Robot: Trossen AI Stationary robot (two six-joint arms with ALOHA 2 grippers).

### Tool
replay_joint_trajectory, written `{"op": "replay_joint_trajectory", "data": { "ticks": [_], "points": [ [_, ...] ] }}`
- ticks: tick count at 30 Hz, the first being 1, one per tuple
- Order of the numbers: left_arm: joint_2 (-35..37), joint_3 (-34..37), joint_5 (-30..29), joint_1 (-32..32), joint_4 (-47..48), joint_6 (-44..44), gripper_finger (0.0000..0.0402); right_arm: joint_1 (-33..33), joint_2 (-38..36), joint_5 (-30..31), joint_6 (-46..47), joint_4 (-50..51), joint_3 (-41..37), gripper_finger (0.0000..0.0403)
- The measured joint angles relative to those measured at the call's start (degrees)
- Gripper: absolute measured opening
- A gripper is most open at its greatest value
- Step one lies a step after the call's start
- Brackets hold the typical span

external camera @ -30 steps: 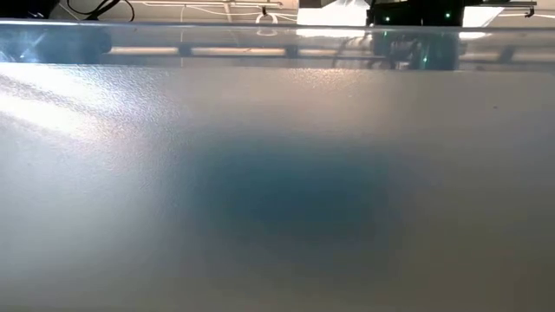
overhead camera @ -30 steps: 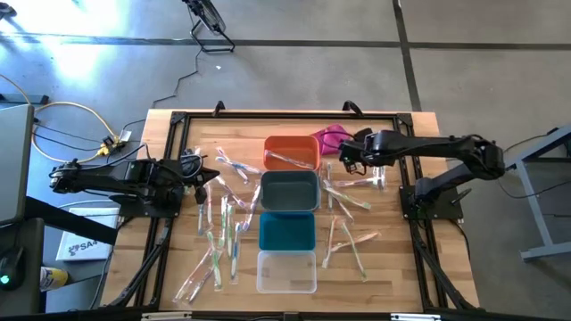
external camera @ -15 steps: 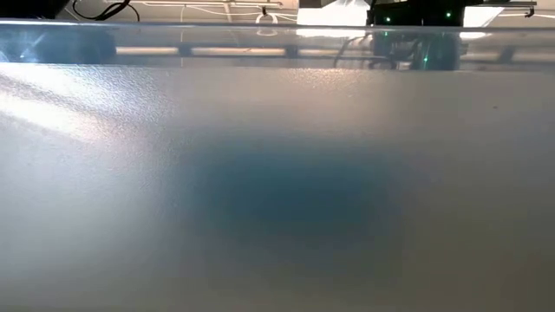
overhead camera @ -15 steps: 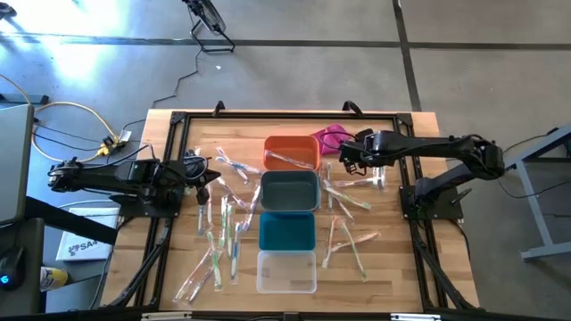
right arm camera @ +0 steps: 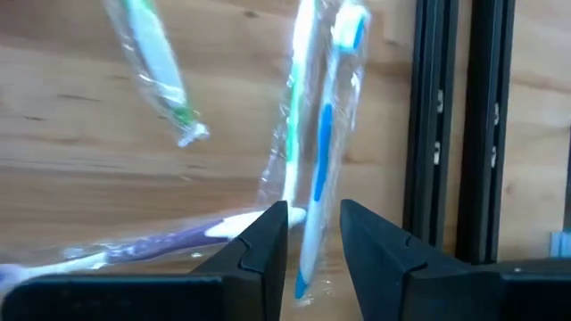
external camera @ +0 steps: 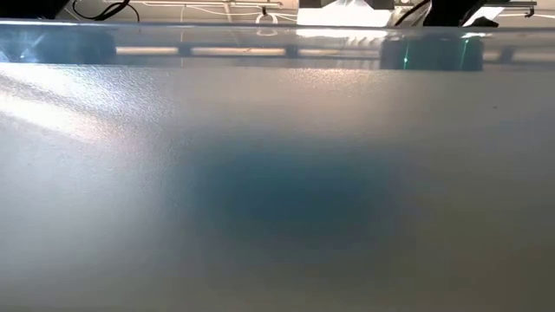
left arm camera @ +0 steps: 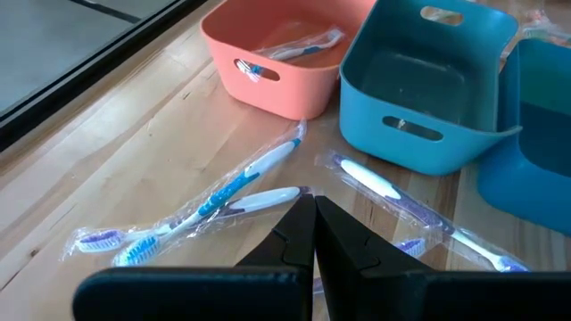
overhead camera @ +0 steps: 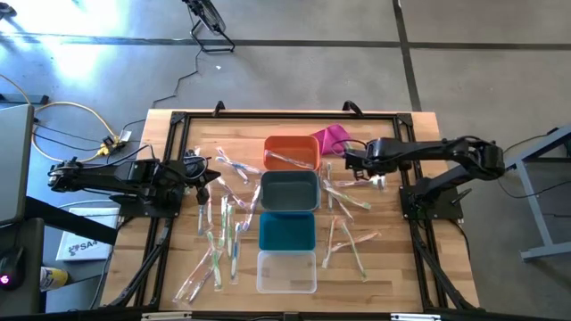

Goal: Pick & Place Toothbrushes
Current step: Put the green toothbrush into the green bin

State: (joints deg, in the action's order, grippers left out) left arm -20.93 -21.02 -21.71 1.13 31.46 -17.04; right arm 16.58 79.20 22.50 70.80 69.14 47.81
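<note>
Since a second ago the right gripper (overhead camera: 350,160) has come down to the right of the orange bin (overhead camera: 291,152), where one wrapped toothbrush (overhead camera: 287,160) lies; its fingers now stand slightly apart over a blue-handled toothbrush (right arm camera: 319,169) on the bench (overhead camera: 393,267). Other toothbrushes lie scattered either side of the bins. They look light and stiff, but the glossy wrappers seem slippery; mid-handle is probably the safest hold. Left gripper (left arm camera: 314,223) waits pressed together, empty, near the bench's left side.

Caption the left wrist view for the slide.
Shut left gripper over wrapped toothbrushes on the wooden table, facing an orange bin holding one toothbrush.
</note>
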Motion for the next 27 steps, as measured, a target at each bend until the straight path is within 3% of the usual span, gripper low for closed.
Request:
{"op": "replay_joint_trajectory", "data": {
  "ticks": [20,27],
  "points": [
    [0.02,0.0,0.0,0.0,-0.02,0.01,0.0006,1.88,-0.02,-1.0,-0.51,-14.12,-6.81,0.0099],
    [0.01,0.0,0.0,0.0,-0.02,0.02,0.0006,1.9,-0.02,2.02,1.92,-14.93,-10.06,0.0093]
  ]
}}
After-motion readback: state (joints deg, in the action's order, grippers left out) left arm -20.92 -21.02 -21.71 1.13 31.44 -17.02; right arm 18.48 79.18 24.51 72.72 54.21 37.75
